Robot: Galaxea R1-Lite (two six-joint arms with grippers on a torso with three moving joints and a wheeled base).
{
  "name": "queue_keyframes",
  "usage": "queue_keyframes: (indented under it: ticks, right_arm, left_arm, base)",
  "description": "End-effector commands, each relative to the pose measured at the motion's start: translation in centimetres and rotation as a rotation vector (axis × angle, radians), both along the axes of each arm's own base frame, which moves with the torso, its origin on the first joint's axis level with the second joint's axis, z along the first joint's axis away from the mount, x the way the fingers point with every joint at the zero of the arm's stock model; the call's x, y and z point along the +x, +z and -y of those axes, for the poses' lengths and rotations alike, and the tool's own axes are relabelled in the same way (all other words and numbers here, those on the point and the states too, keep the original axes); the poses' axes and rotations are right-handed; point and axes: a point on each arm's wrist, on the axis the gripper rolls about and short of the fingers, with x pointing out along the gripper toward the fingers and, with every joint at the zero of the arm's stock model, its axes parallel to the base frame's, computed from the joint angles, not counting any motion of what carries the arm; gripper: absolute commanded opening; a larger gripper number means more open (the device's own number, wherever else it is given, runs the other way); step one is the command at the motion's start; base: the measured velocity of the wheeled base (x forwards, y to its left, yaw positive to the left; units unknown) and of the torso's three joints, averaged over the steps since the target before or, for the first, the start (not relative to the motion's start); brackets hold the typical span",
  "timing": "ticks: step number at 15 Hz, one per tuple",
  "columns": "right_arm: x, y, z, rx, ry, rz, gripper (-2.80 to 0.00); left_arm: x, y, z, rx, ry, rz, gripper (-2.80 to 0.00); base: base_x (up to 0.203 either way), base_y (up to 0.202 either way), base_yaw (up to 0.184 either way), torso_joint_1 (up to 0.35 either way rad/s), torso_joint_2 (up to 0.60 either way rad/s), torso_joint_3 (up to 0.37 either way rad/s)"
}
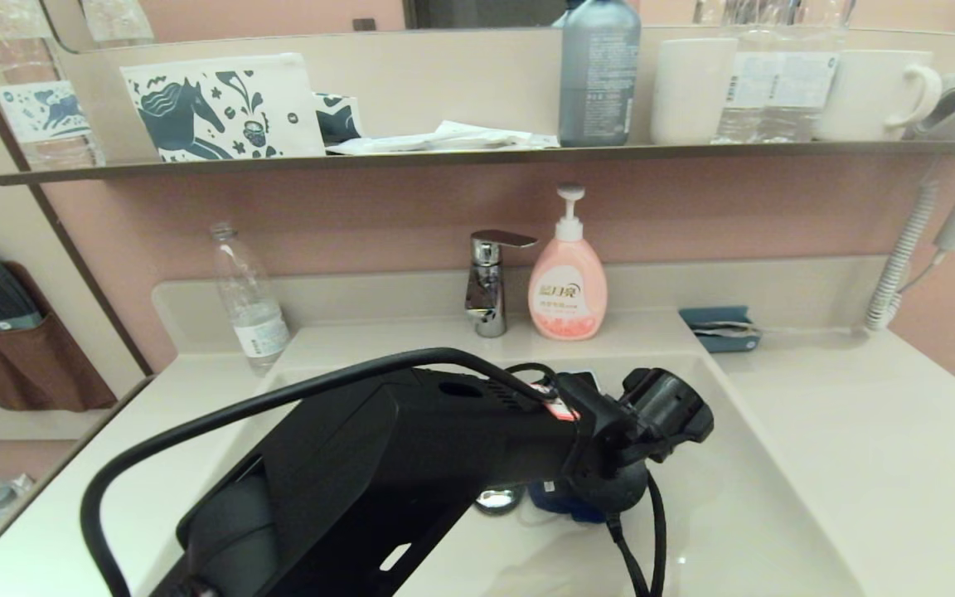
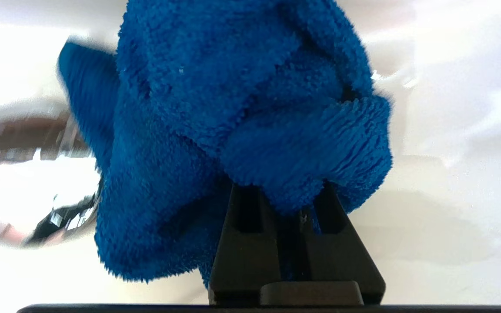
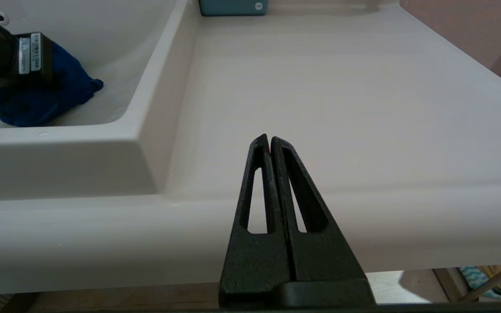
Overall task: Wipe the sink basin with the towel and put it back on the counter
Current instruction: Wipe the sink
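Left wrist view — left gripper [image 2: 296, 204] clenched on the towel [image 2: 233, 108] inside the sink basin [image 2: 450, 130].

- Bright, even indoor light fills the bathroom; pale glare washes the sink basin [image 2: 450, 87] in the left wrist view.
- The chrome drain plug [image 2: 28, 174] smears with motion blur, while the towel [image 2: 242, 108] is crisp.
- A soft shadow falls beneath the towel.
- The shelf [image 1: 477, 156] bows near the head view's edges.
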Motion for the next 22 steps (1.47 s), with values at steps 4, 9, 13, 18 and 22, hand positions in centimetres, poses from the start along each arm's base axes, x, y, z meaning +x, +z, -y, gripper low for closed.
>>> queue_keyframes:
  ticks: [4, 9, 13, 18, 22]
  right_arm:
    - [0.0, 0.0, 0.0, 0.000, 0.000, -0.001, -2.80]
    - [0.0, 0.0, 0.0, 0.000, 0.000, -0.001, -2.80]
    - [0.0, 0.0, 0.0, 0.000, 0.000, -0.001, -2.80]
    - [0.0, 0.0, 0.0, 0.000, 0.000, -0.001, -2.80]
    - [0.0, 0.0, 0.0, 0.000, 0.000, -0.001, -2.80]
  left_arm:
    - [-2.1, -0.2, -1.8, 0.117, 0.048, -0.198, -2.80]
    - [-4.6, 1.0, -2.2, 0.184, 0.017, -0.295, -2.80]
    - [-5.6, 1.3, -3.8, 0.286, 0.045, -0.405, -2.80]
    - [-4.7, 2.1, -8.1, 0.363, 0.093, -0.473, -2.80]
    - [-3.4, 2.7, -12.7, 0.395, 0.146, -0.526, -2.80]
  base:
    - [0.000, 0.000, 0.000, 0.000, 0.00, 0.000]
    - [0.000, 0.000, 0.000, 0.000, 0.00, 0.000]
    - [0.000, 0.000, 0.000, 0.000, 0.00, 0.000]
    - [0.000, 0.000, 0.000, 0.000, 0.00, 0.000]
    - [0.000, 0.000, 0.000, 0.000, 0.00, 0.000]
